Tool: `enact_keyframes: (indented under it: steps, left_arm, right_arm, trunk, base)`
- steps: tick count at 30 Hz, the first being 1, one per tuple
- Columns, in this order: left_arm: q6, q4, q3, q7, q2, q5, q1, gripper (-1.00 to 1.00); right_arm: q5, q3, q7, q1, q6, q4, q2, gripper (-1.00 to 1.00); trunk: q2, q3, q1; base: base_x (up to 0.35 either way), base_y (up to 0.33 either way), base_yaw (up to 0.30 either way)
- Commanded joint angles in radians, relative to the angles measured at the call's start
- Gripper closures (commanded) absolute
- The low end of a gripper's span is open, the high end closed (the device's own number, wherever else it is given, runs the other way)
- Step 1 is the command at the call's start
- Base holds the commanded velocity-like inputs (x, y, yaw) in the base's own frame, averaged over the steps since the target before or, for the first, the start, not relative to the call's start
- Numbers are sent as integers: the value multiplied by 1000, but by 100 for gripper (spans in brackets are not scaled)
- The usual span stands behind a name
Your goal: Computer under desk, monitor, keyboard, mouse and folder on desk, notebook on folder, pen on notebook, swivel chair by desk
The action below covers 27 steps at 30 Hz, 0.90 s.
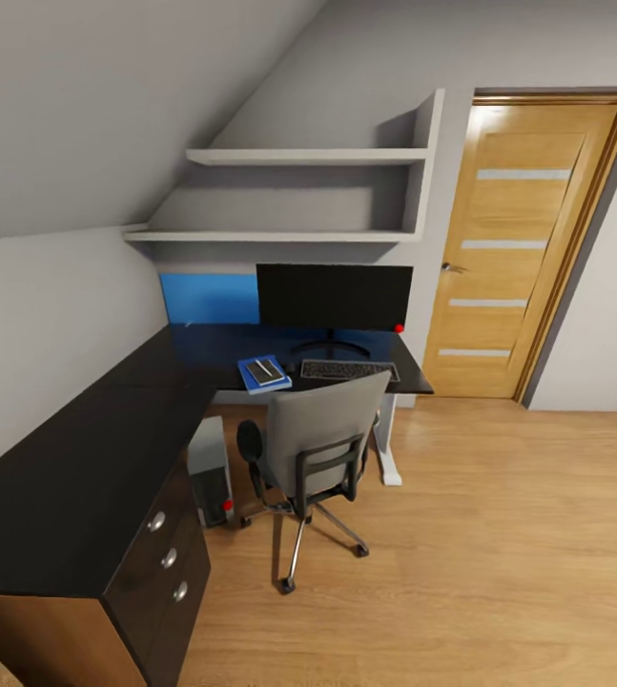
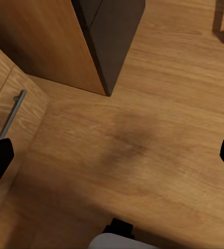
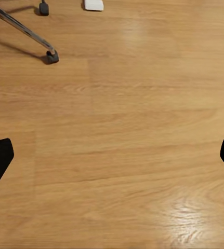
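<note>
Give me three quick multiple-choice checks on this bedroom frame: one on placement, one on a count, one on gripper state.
1. Where does the computer stand?
A. on the desk top
B. on the floor under the desk
C. on a wall shelf

2. How many round knobs show on the drawer unit?
A. one
B. three
C. five

3. How do the left gripper and right gripper stand?
A. both open, holding nothing
B. left shut on the pen
C. right shut on the folder

Key: 1 B, the grey tower sits on the floor below the black top. 2 B, three knobs run down the drawer fronts. 3 A, the fingertips of each sit far apart over bare floor.
</note>
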Motion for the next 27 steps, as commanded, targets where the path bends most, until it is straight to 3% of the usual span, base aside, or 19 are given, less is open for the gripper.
enact_keyframes:
  steps: [1, 27]
  left_arm:
    - [-1, 0, -8, 10, 0, 0, -1, -100]
    - [-1, 0, -10, 10, -3, -1, -1, -100]
  right_arm:
    - [0, 9, -8, 0, 1, 0, 0, -100]
    - [0, 19, -4, 1, 48, 3, 14, -100]
  trunk:
    - [-1, -3, 0]
    - [-1, -15, 0]
  base:
    - [0, 0, 84]
    - [0, 0, 27]
